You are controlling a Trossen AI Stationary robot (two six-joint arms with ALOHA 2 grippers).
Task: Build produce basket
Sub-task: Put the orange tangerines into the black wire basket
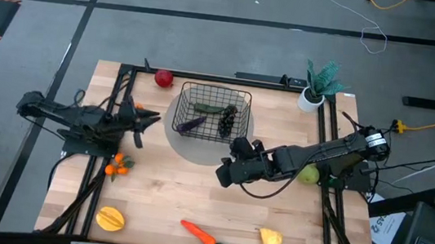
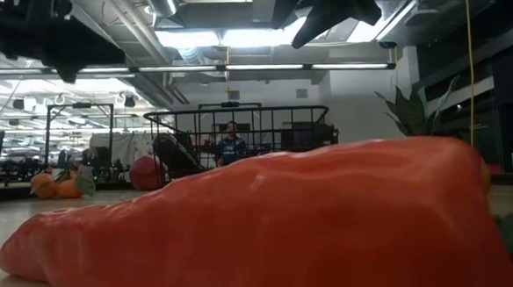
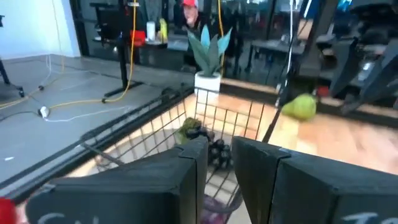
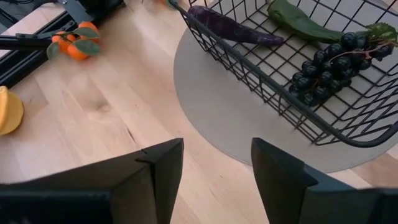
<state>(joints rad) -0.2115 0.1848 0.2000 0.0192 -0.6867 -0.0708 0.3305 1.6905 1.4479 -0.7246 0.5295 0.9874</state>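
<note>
Basket (image 1: 212, 111): black wire-mesh, sitting on a grey round mat (image 1: 198, 146) in the upper middle of the high view; already holding an eggplant (image 1: 191, 123), grapes (image 1: 228, 118) and a green cucumber (image 1: 208, 107).
Near produce: carrot (image 1: 200, 234), yellow fruit (image 1: 270, 240) and yellow-orange fruit (image 1: 110, 219) are lying along the bottom edge, all loose on the table.
Farther produce: small oranges (image 1: 118, 166) at left of centre, pear (image 1: 309, 175) at right, red apple (image 1: 163, 78) by the basket's upper left corner.
Step in hand: filling is partway done, by my reading; both arms are between picks, carrying nothing.
Next move: calling for one gripper to be lowering over a loose piece, probably the pear or oranges.
Right gripper (image 1: 226, 172): hovering just below the basket, fingers apart and empty.
Left gripper (image 1: 142, 119): reaching toward the basket from the left, fingers a narrow gap apart, empty.
</note>
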